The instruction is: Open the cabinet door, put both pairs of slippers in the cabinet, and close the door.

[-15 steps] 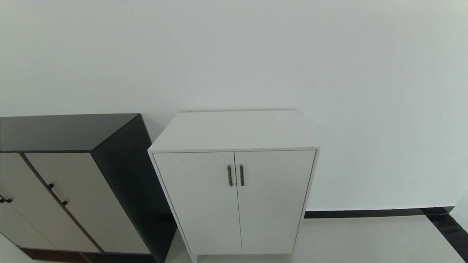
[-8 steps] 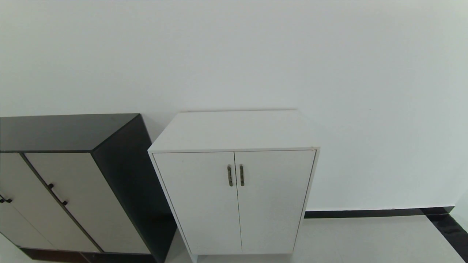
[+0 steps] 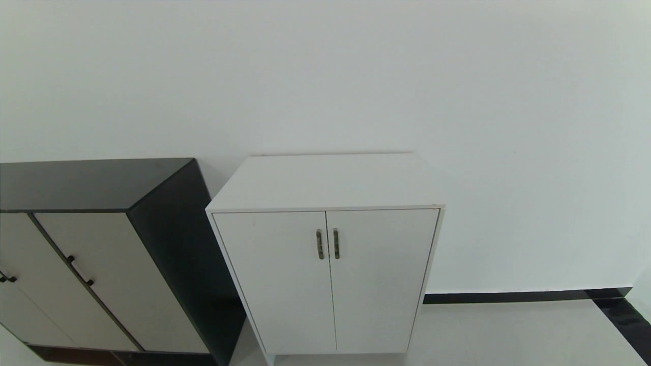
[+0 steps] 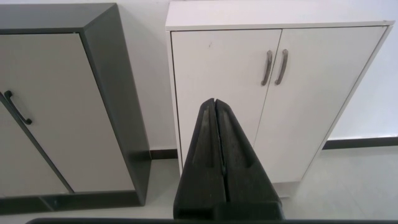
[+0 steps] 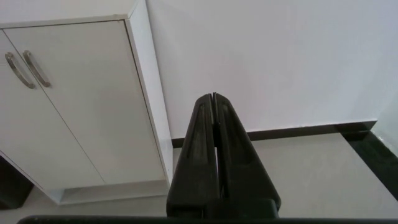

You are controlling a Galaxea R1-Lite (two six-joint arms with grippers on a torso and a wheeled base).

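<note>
Cabinet (image 3: pixel 325 183) stood by the wall, doors shut, handles (image 3: pixel 328 244) paired at the middle, left gripper (image 4: pixel 215 102) facing them, well apart, fingers clenched empty, right gripper (image 5: pixel 214 98) likewise clenched, off its right side, black cabinet (image 3: pixel 168 229) just beside.

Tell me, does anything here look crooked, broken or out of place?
Nothing stands out. The white cabinet sits square, its doors shut flush, its handles level. The dark cabinet beside it is shut too.

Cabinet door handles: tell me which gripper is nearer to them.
Left, probably. The left gripper, shut, faces the white cabinet front, short of the handles; the right gripper, shut, sits off the cabinet's right side, facing the wall.
</note>
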